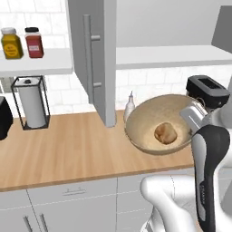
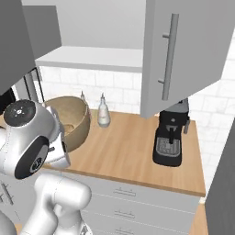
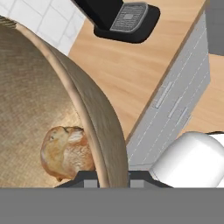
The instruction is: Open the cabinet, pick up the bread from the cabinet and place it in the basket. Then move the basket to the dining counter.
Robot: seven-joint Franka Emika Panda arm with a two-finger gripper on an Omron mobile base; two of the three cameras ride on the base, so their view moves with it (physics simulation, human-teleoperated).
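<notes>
The tan woven basket hangs tilted over the wood worktop's front, with the golden-brown bread lying inside it. In the hand view the basket's rim runs down between my two fingertips, and the bread sits just left of it. My gripper is shut on that rim, at the basket's right side in the left base view. The basket also shows behind my arm. The grey cabinet stands open, both doors swung out and its white shelf bare.
A black coffee machine stands right of the basket, and a small bottle is by the tiled wall. A paper towel holder and two jars are to the left. A black toaster sits left of the paper towel holder.
</notes>
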